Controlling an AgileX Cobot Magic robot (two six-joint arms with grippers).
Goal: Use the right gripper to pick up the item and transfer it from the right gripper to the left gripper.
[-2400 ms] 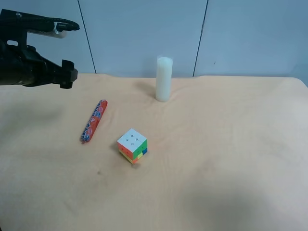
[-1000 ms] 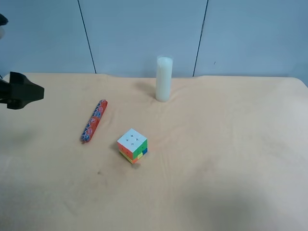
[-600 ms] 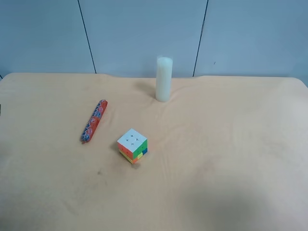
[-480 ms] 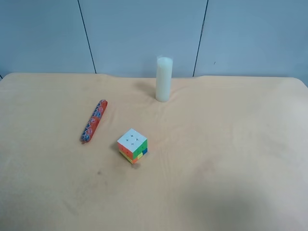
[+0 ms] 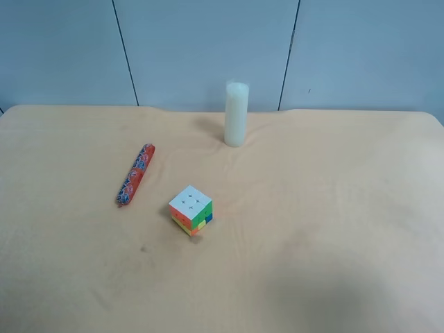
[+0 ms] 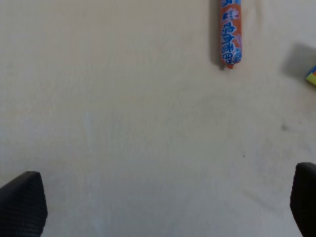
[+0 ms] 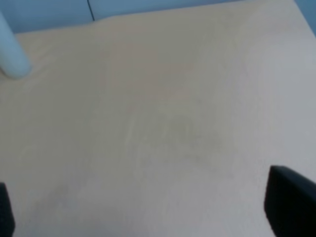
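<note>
The item, a slim red-orange sausage tube (image 5: 135, 175) with blue and white print, lies flat on the tan table (image 5: 319, 208), left of the puzzle cube. It also shows in the left wrist view (image 6: 230, 34), well ahead of the left gripper (image 6: 163, 202), which is open and empty with its fingertips (image 6: 22, 202) far apart. The right gripper (image 7: 148, 212) is open and empty over bare table, with only its fingertips (image 7: 289, 200) showing. Neither arm appears in the exterior high view.
A multicoloured puzzle cube (image 5: 191, 209) stands near the table's middle; its corner shows in the left wrist view (image 6: 312, 75). A white cylinder (image 5: 236, 114) stands upright at the back, and also shows in the right wrist view (image 7: 10, 49). A blue panelled wall rises behind the table.
The black arm at the exterior high view's left has drawn back leftward and out of that view. The item, cube and cylinder have not moved.
</note>
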